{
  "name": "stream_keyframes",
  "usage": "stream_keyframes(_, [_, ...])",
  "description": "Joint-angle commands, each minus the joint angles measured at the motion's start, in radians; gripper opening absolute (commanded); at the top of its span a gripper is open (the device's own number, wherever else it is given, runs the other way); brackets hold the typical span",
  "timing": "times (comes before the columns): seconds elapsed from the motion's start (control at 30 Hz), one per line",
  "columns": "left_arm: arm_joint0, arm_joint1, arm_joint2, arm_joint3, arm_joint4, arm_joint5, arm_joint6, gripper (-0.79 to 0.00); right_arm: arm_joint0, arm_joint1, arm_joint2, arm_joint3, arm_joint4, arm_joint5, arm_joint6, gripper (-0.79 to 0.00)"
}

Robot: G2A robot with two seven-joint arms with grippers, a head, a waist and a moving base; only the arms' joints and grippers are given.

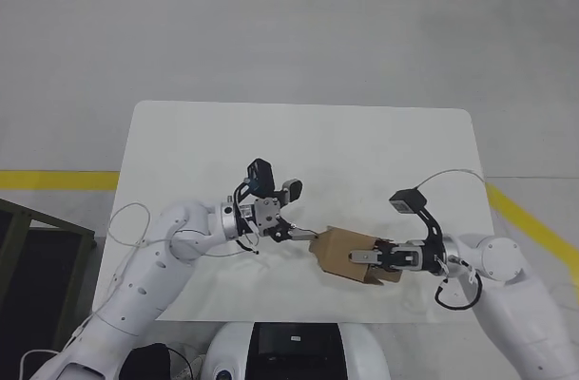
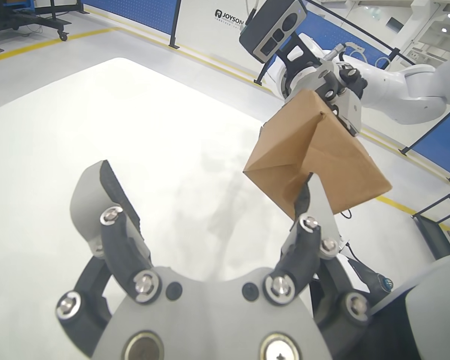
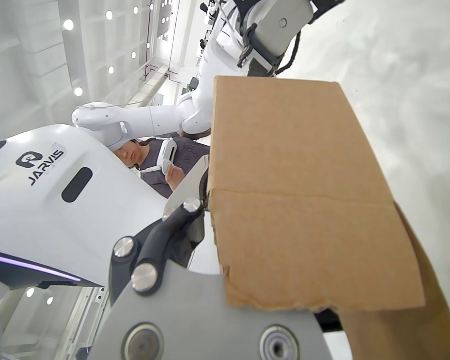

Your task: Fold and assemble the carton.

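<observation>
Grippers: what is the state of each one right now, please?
Left gripper: open, holding nothing.
Right gripper: closed on the carton.

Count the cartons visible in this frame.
1. The carton is clamped in the right gripper over the table, on its robot side; the open left gripper is close to its other end. Nothing suggests hidden ones.

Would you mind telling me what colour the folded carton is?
The folded cardboard carton is plain brown, with no pattern; the right wrist view shows it best.
</observation>
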Motion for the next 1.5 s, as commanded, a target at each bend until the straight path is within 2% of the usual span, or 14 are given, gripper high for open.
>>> stream_keyframes(0.0, [-0.005, -0.002, 0.008, 0.004, -0.003, -0.001, 0.002, 0.000, -0.001, 0.000, -0.003, -0.001, 0.005, -0.002, 0.004, -0.785])
stream_keyframes(0.43, [-0.018, -0.013, 0.052, -0.001, 0.015, -0.031, 0.005, 0.000, -0.006, -0.001, -0.014, -0.002, 0.036, 0.000, 0.016, -0.785])
stream_keyframes(1.47, [-0.055, -0.031, 0.094, 0.025, 0.007, -0.047, 0.016, 0.000, -0.003, -0.001, -0.030, 0.006, 0.041, -0.002, 0.024, -0.785])
